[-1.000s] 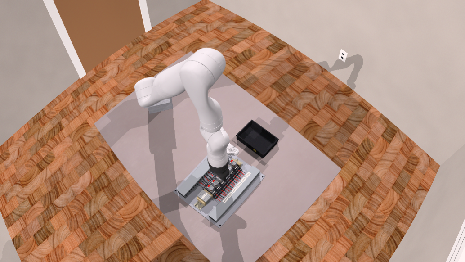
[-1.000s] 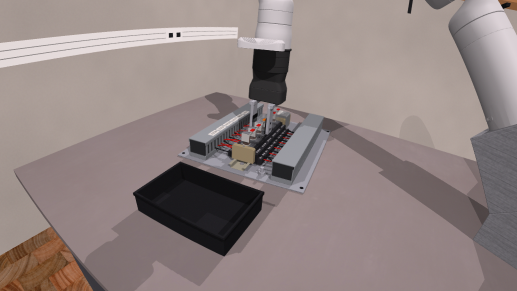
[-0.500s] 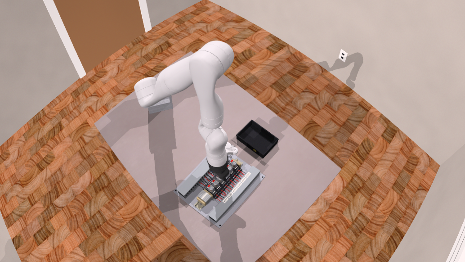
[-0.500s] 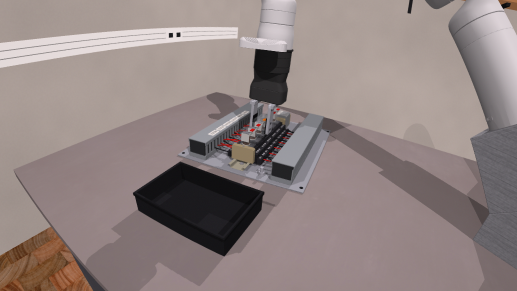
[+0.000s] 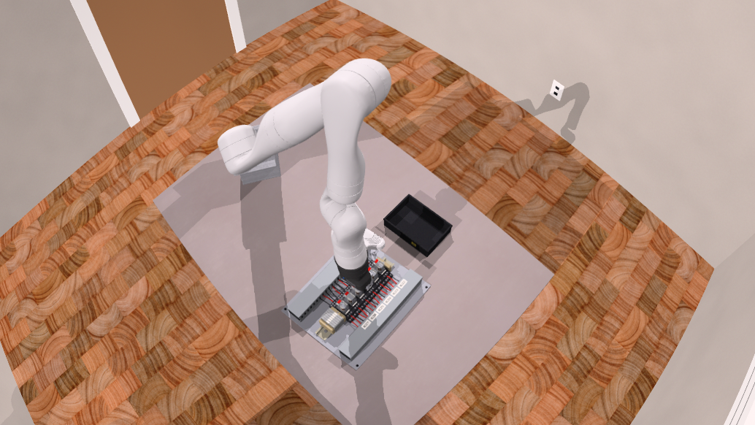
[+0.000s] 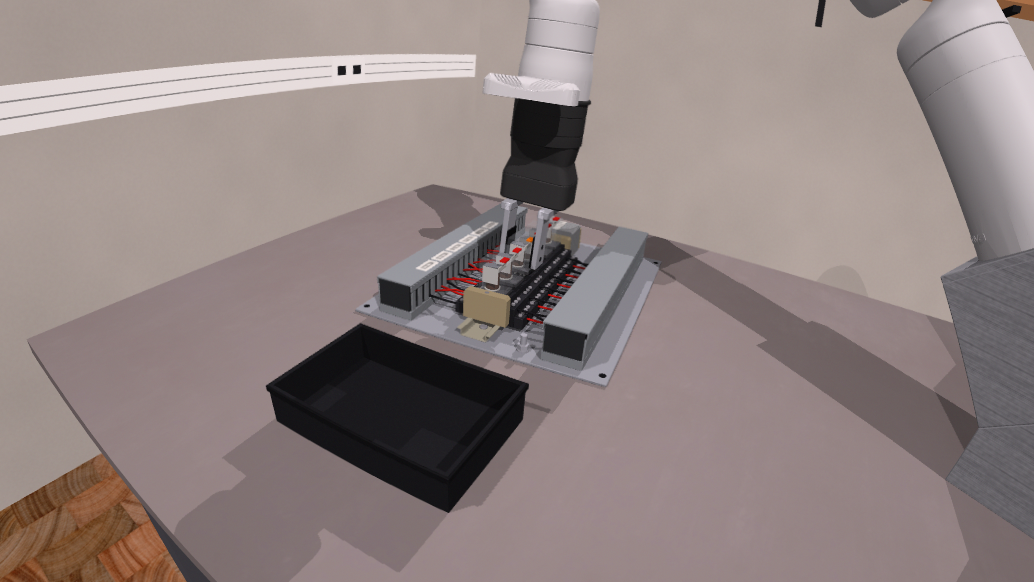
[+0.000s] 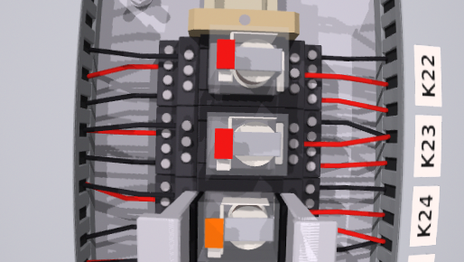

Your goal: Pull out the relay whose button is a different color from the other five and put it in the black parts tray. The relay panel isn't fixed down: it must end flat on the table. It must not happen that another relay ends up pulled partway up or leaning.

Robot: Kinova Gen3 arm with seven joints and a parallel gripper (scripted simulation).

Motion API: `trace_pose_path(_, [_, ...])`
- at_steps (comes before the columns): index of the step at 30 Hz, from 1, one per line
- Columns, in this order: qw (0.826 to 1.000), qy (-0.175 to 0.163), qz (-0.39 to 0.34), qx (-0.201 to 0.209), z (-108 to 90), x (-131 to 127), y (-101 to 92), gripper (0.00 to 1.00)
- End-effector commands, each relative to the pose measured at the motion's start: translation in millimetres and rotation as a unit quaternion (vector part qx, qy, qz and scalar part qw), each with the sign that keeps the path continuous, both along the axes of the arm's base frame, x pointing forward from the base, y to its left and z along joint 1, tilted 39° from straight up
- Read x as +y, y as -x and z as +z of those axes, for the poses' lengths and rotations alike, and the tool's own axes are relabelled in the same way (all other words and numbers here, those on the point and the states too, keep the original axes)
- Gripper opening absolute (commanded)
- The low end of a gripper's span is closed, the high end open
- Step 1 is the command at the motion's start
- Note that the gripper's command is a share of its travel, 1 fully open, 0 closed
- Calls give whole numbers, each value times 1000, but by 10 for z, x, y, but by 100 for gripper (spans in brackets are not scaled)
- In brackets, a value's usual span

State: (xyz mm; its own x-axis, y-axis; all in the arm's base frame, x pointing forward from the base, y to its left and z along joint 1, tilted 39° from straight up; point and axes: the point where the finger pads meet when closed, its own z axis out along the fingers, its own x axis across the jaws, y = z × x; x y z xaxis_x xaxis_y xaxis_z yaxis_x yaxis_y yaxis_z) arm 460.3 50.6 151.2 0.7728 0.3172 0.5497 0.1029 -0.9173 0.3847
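The relay panel lies flat on the grey table. Its row of relays sits between two grey wire ducts. In the wrist view, the relay with the orange button sits in its socket by the K24 label. Two relays with red buttons stand beyond it at K22 and K23. My gripper is tilted off the vertical and is shut on the orange-button relay, one finger on each side. The black parts tray stands empty beside the panel.
A beige end clamp closes the relay row on the tray's side. Red and black wires run from the sockets into the ducts. The arm's grey base block stands at the table's right.
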Motion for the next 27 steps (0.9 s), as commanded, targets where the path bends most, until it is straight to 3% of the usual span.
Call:
trace_pose_path(1, [1000,-1,3,-6,-1,4,5,0])
trace_pose_path(27, [1000,-2,7,-17,-4,1,12,0])
